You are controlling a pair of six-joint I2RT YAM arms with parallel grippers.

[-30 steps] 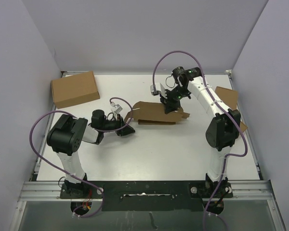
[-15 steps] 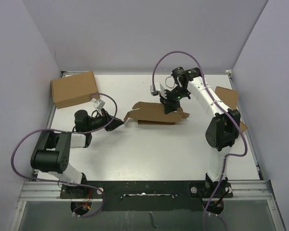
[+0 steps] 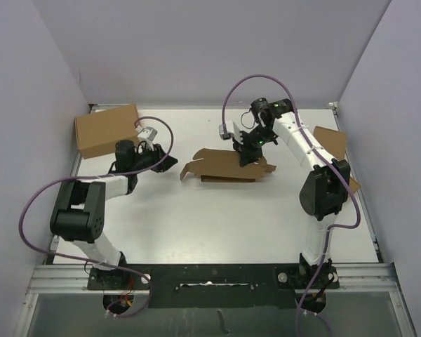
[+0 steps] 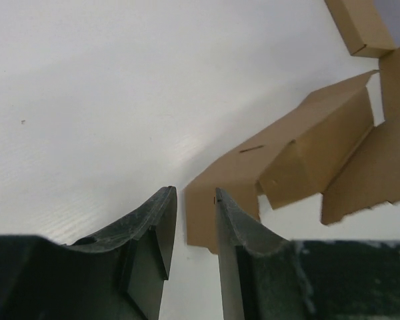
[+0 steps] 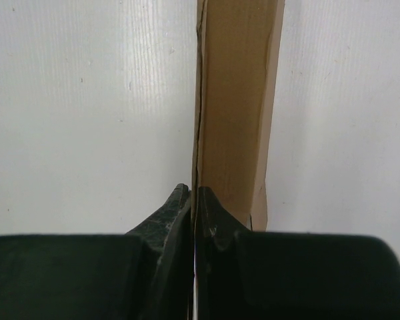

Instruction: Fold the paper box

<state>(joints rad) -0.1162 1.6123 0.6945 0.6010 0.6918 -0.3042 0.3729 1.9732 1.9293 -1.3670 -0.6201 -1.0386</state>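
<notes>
A half-folded paper box (image 3: 221, 167) lies just toward 12 o'clock from the middle of the white table (image 3: 217, 217). The right gripper (image 3: 247, 154), at the box's 2 o'clock end, is pinched tight on a cardboard panel, and its fingers hide the held edge. At the box's 9 o'clock the left gripper (image 3: 168, 163) sits just clear, jaws parted and holding nothing; its wrist view cuts off the far flaps.

paper box (image 3: 217, 165): matt brown cardboard, raw cut edges. table (image 3: 217, 217): white, finely ribbed, slight sheen. left gripper (image 4: 195, 200): dark, faintly glossy plastic.
</notes>
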